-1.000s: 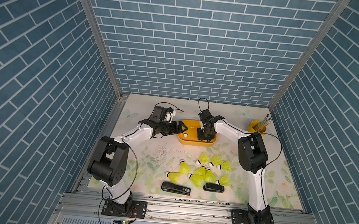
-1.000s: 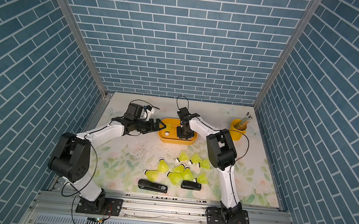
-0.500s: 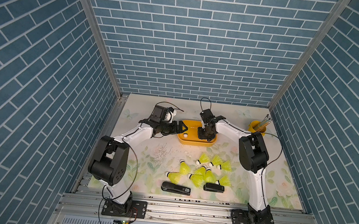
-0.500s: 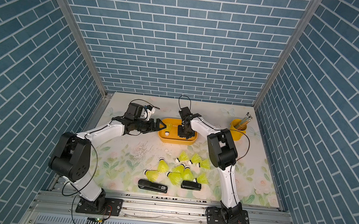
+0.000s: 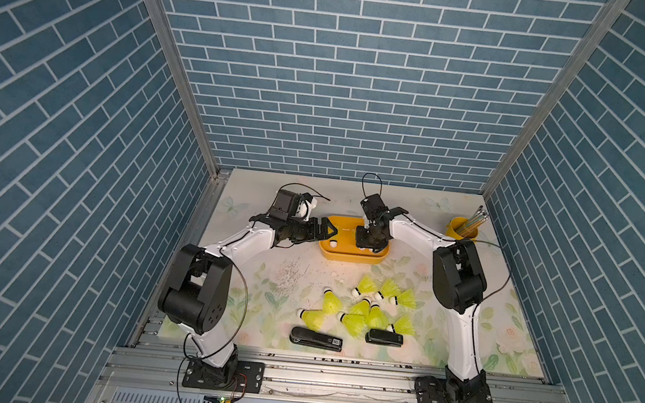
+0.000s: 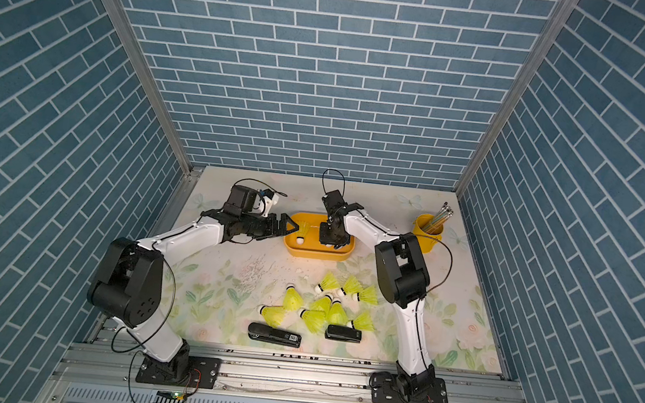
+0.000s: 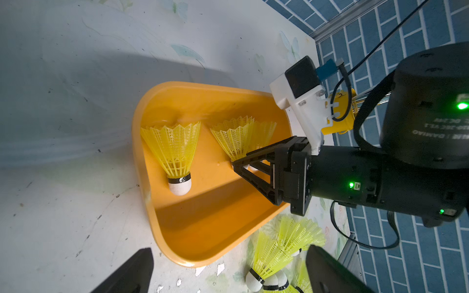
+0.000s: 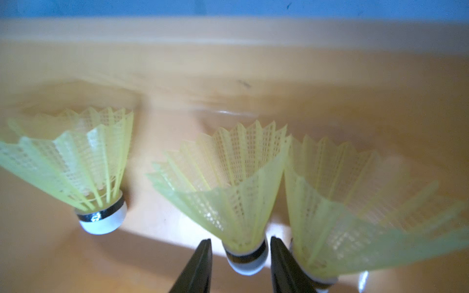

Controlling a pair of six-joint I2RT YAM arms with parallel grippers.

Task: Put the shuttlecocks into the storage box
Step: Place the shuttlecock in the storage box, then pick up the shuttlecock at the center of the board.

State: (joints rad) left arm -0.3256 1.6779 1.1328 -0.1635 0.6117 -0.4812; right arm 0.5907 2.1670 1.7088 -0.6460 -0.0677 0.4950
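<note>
The orange storage box [image 5: 382, 256] [image 6: 292, 248] lies at the back middle of the mat. Three shuttlecocks lie in it, tips toward the front: one apart at the left [image 8: 83, 165] [image 7: 175, 149], a middle one [image 8: 228, 177], and one against it [image 8: 355, 203]. My right gripper [image 5: 367, 247] [image 8: 239, 243] is down inside the box, open a little, its fingers either side of the middle shuttlecock's white tip with gaps showing. My left gripper [image 5: 328, 231] [image 7: 228, 279] hangs wide open and empty by the box's left end. Several more shuttlecocks [image 5: 363, 307] [image 6: 327, 304] lie clustered on the mat in front.
Two black staplers [image 5: 315, 338] [image 5: 384, 337] lie just in front of the loose cluster. A yellow cup of pencils [image 5: 461, 228] stands at the back right. White flecks [image 5: 289, 276] are scattered left of the cluster. Blue brick walls close three sides.
My right gripper's jaws have parted slightly off the middle shuttlecock, which now rests in the box. Both arms have hardly moved.
</note>
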